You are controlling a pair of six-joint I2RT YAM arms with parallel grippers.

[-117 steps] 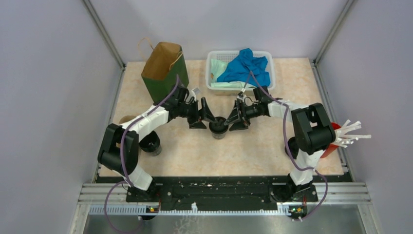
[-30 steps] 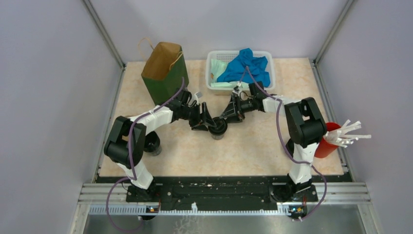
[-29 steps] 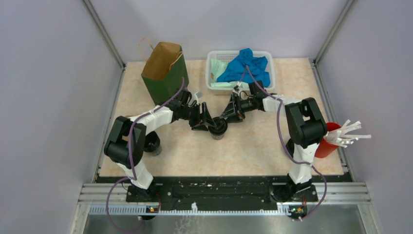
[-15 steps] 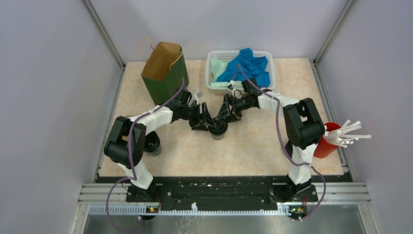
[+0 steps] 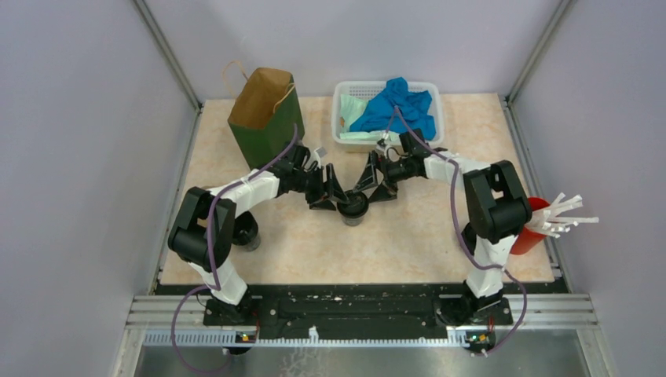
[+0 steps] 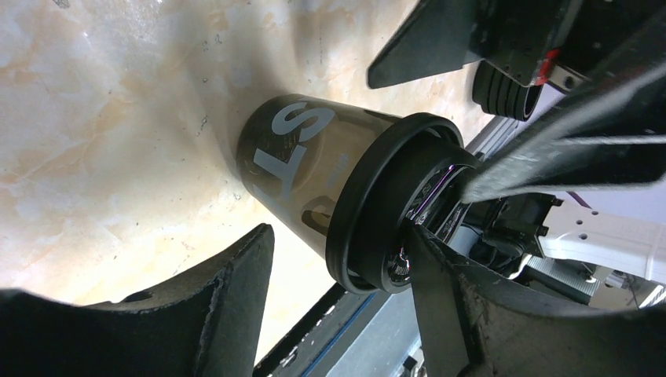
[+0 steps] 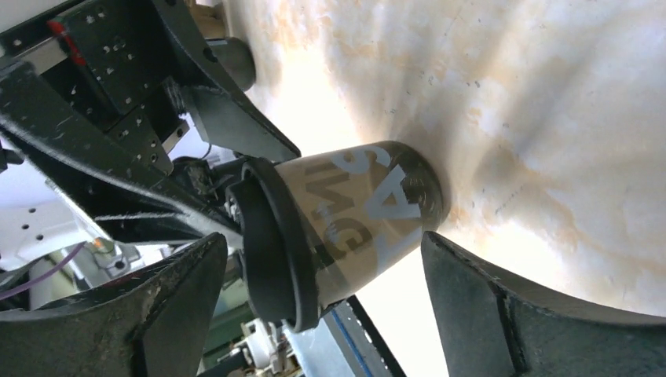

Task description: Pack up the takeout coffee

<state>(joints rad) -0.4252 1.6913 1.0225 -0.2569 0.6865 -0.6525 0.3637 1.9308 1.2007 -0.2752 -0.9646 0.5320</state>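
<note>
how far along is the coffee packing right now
Nothing looks packed yet. In hand: the takeout coffee stands upright in the middle with the left gripper and right gripper open around it, neither clamped. Left: grasp it, pack it, then likely the second cup off to its left. The paper bag interior cannot be judged from here.

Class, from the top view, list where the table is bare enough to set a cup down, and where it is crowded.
Free: the near strip of table between the takeout coffee and the arm bases; the patch between basket and red cup. Crowded: the middle, where left gripper and right gripper flank the coffee.
</note>
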